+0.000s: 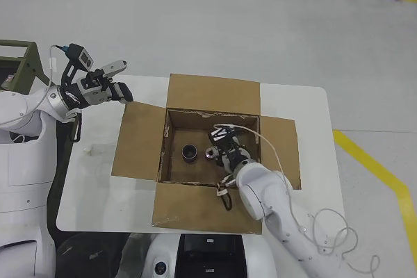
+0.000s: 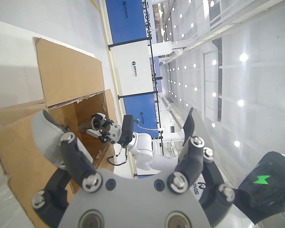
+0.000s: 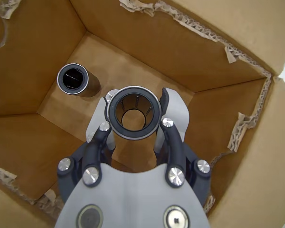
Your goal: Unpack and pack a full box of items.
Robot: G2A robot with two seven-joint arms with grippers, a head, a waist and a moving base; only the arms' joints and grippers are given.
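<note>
- Right claw [image 3: 135, 99] is down inside the open cardboard box [image 1: 212, 119], clamped on a metal sleeve [image 3: 156, 113].
- second sleeve [image 1: 189, 152] stands upright on the box floor, at 9 o'clock of the held one from the top view.
- Left claw [image 1: 120, 80] is spread wide over the tabletop [image 1: 97, 187], 10 o'clock of the box.

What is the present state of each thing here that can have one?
cardboard box: open, four flaps folded outward.
right gripper: shut on the held linear bearing.
held linear bearing: clamped with its bore upright, inside the box.
second linear bearing: standing upright on the box floor, untouched.
left gripper: open, empty, beside the box.
</note>
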